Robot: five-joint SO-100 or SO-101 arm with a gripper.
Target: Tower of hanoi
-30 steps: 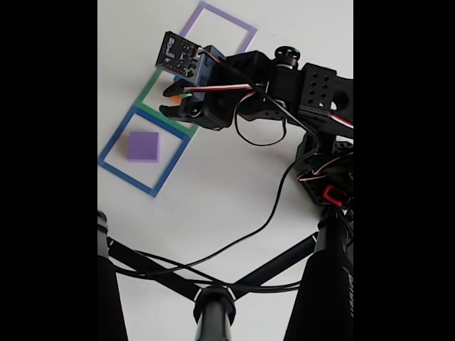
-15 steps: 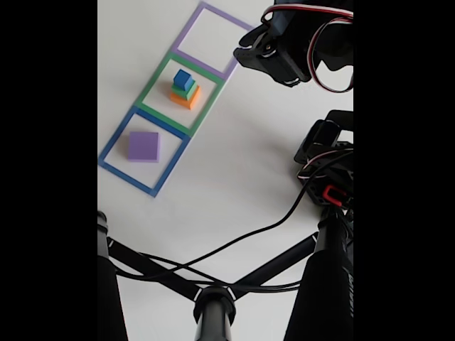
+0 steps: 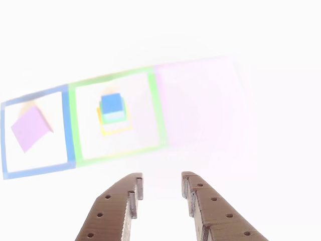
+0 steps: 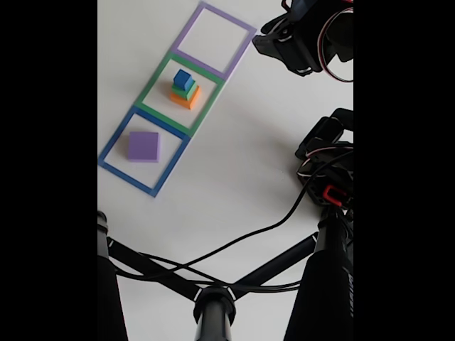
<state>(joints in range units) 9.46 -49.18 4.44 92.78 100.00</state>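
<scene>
Cataloguing the table [image 4: 227,185] as we find it: a white surface bearing three taped square outlines in a row — blue [image 4: 114,170], green [image 4: 158,78] and purple [image 4: 186,32] in the fixed view; in the blue outline lies one flat purple block [image 4: 143,145], alone, its edges turned slightly against the tape in the other view [image 3: 30,128]; in the green outline stands a stack of three — an orange-yellow block [image 4: 186,98] at the bottom, a green block [image 4: 185,89] on it, a small blue cube [image 4: 183,78] on top; the other view shows the same stack washed out by glare, blue cube [image 3: 111,102] uppermost; the purple outline [image 3: 200,100] holds nothing we can make out. The gripper [image 3: 160,193] enters the other view from the bottom edge, its two brown fingers [image 3: 123,208] spread apart with bare table between them, nothing pinched, raised well clear of the blocks; in the fixed view the arm [image 4: 313,32] hangs at the upper right, beside the purple outline, apart from the stack. Black tripod legs [image 4: 156,273] and a loose black cable [image 4: 242,238] cross the lower part of the fixed view.
</scene>
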